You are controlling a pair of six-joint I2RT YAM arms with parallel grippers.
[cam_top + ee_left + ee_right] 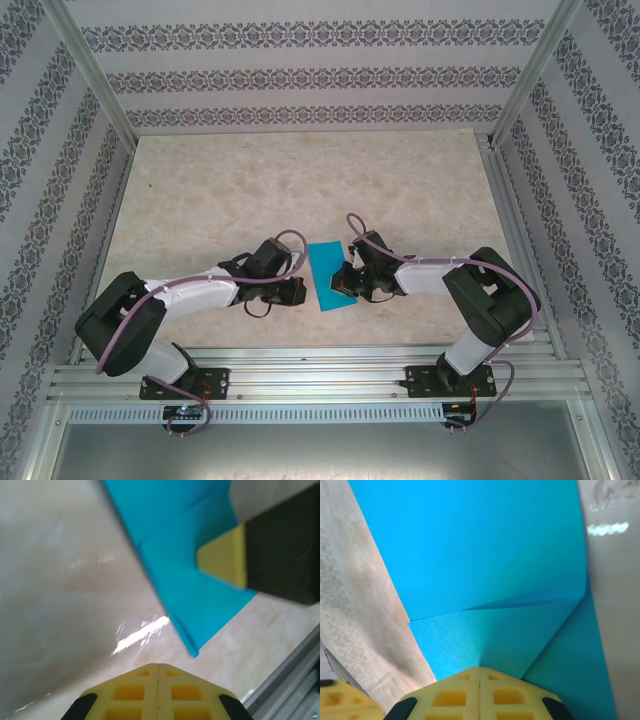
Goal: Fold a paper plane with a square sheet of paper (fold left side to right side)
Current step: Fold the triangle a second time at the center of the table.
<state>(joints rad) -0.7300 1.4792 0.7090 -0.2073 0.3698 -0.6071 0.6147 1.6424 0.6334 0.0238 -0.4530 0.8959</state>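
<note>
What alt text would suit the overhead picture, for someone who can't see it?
A blue paper sheet lies on a beige table near its front edge, flanked by the left gripper and right gripper, both shut. Patterned walls surround the table.

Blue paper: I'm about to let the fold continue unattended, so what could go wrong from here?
The left gripper is shut just off the paper, so nothing pins that side; a push from the right gripper may slide it. The folded flap looks loosely creased and could spring back.
</note>
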